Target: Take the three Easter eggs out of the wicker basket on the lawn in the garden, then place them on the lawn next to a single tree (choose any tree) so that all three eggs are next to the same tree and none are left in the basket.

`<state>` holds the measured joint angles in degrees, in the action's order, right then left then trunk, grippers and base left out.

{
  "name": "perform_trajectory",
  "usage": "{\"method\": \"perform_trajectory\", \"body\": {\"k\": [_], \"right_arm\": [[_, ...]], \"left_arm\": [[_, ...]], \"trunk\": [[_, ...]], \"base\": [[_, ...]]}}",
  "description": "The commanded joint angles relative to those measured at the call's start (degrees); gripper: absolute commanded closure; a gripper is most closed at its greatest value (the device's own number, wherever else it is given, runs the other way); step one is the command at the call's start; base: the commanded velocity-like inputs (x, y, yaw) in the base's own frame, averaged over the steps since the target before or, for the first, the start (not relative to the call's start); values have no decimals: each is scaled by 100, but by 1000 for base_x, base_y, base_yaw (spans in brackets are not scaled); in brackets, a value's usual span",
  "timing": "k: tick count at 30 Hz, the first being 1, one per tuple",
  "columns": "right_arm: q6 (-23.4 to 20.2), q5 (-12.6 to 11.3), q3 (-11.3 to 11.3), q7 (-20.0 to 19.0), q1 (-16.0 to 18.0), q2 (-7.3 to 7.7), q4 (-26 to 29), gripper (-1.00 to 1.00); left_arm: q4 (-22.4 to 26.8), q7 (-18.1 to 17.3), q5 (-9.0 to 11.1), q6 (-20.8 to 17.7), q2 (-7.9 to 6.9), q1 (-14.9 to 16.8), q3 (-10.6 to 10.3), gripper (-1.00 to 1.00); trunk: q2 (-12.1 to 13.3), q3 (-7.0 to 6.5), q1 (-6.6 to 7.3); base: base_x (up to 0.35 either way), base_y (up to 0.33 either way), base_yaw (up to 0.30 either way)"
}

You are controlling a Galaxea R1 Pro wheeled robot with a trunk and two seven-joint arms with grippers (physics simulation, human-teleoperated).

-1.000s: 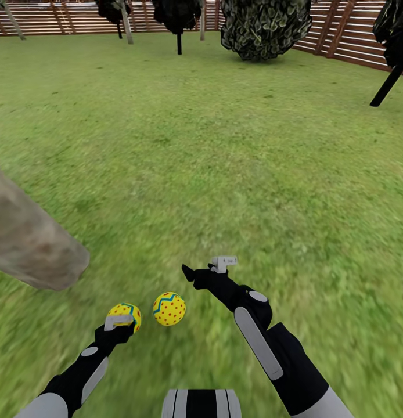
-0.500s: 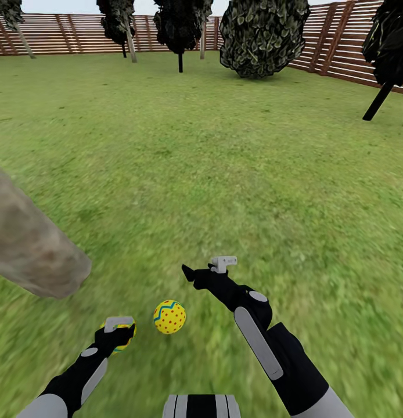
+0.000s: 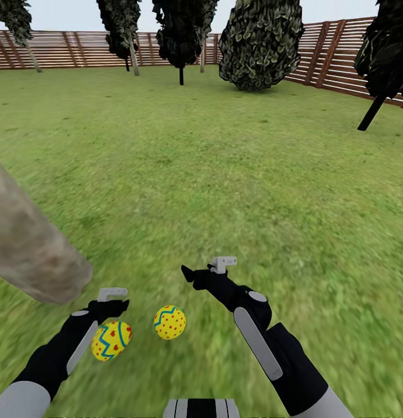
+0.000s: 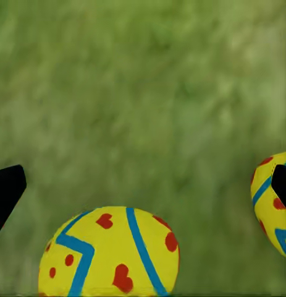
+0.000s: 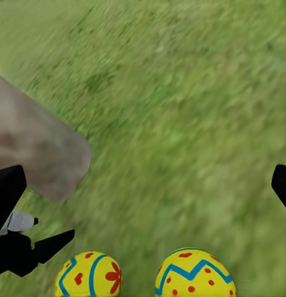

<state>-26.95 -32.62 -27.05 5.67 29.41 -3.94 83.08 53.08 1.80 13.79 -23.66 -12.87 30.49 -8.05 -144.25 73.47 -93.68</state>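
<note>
At the far left of the head view the tree trunk (image 3: 33,249) slants into the lawn (image 3: 225,174), its mottled grey-tan base meeting the grass close to the robot. Just beside it is the left tool (image 3: 111,299), released: in the left wrist view its two dark fingertips (image 4: 7,192) stand wide apart with nothing between them. One egg (image 3: 111,341) lies on the grass directly under that forearm, a little nearer the robot than the tool's tip, its long axis tilted roughly along the arm. A second egg (image 3: 169,322) rests on the grass just to the right, near the first but not touching it; both also show side by side in the right wrist view, with the trunk beyond them.

Further right, the right tool (image 3: 202,270) hovers above the grass past the second egg, also released, its fingers spread and empty.

Two eggs look delivered, both close to the same trunk. The third egg and the basket lie somewhere outside these pictures, so the coming move is probably a trip away to fetch them; either arm is free for that. Far across the lawn stand dark trees (image 3: 178,29) and a bush (image 3: 259,40) against the slatted fence (image 3: 79,49).
</note>
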Motion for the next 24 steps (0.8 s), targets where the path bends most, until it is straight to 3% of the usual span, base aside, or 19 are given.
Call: {"method": "perform_trajectory", "body": {"k": [1,5,9,10,13,17,24], "right_arm": [[-19,-60,-9,61,4,0,8,-100],[-20,-60,-11,65,4,1,6,-100],[-26,-60,-11,69,4,3,1,-100],[-28,-55,-11,72,4,1,-1,-100],[-34,-52,-10,77,4,3,-2,-100],[-26,-55,-17,73,4,5,-3,-100],[-14,-59,-22,76,4,0,-3,-100]], "left_arm": [[13,17,42,-45,-9,1,-15,-100],[27,10,52,-223,-11,1,-13,-100],[209,-2,55,-833,-14,1,-5,-100],[440,-4,55,-1163,-14,-3,-1,-100],[797,9,47,-1583,-15,-20,18,-100],[903,19,44,-1967,-14,-24,333,-100],[969,26,27,-2314,-14,-25,520,-100]], "trunk": [[0,-18,5],[5,-107,15],[10,-196,25],[12,-218,28],[16,-284,36],[21,-373,46],[30,-531,64]], "base": [[-211,0,0],[-303,0,0],[-337,0,0],[-241,0,0],[-140,0,0],[-30,0,0],[-6,0,0]]}}
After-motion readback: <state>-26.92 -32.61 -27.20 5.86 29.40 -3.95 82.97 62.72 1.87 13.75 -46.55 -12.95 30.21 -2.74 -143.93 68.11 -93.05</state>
